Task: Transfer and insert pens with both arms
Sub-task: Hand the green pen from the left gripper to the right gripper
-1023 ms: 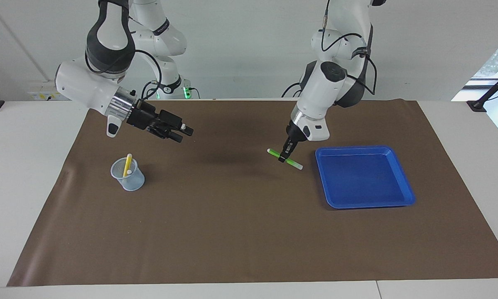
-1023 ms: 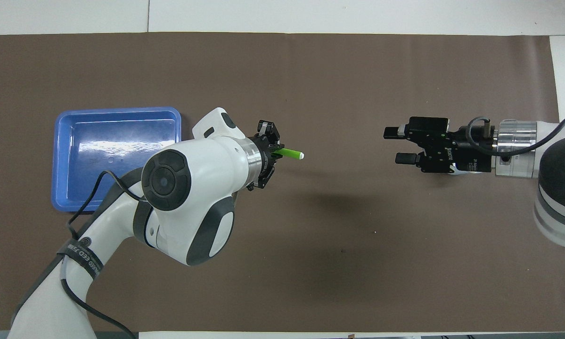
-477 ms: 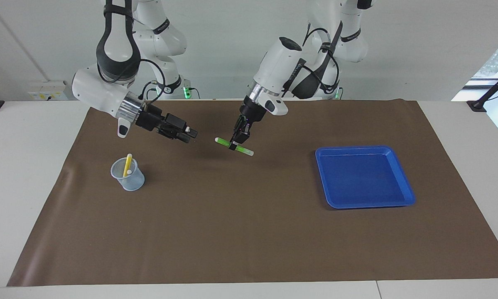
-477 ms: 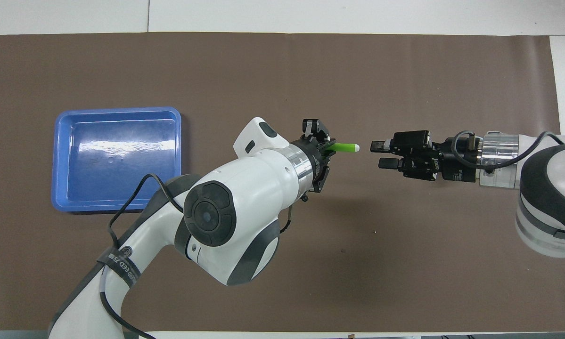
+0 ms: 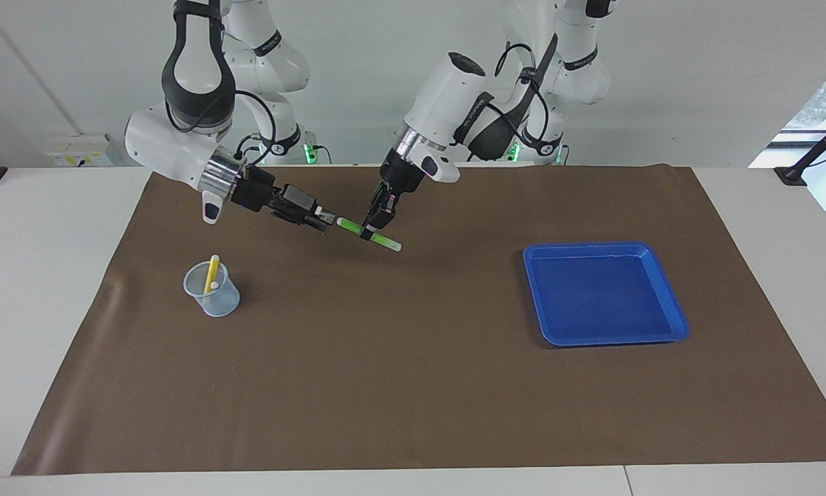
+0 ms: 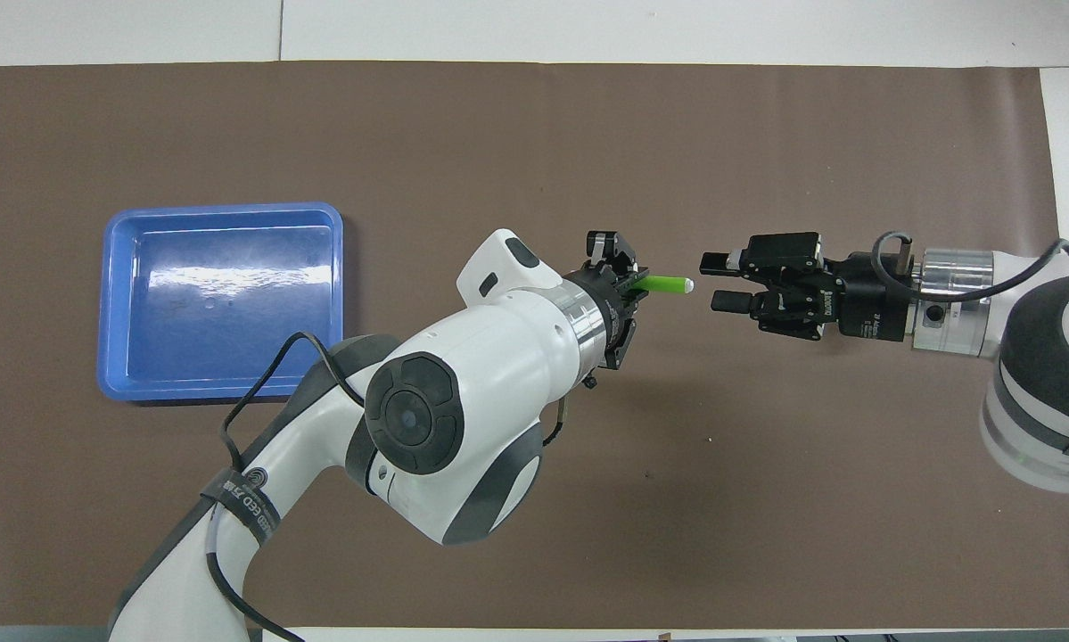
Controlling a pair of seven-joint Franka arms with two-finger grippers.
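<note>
Overhead view: green pen [image 6: 663,283] tip just short of right gripper [image 6: 717,281].

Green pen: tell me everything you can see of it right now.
The green pen is a thin bright green marker with a pale translucent end, plastic by its look. It is up in the air over the brown mat, lying nearly level and slightly slanted. The left gripper is shut on its middle. Its end toward the right arm points at the right gripper, whose jaws stand open just at that tip; they are not touching it yet.
</note>
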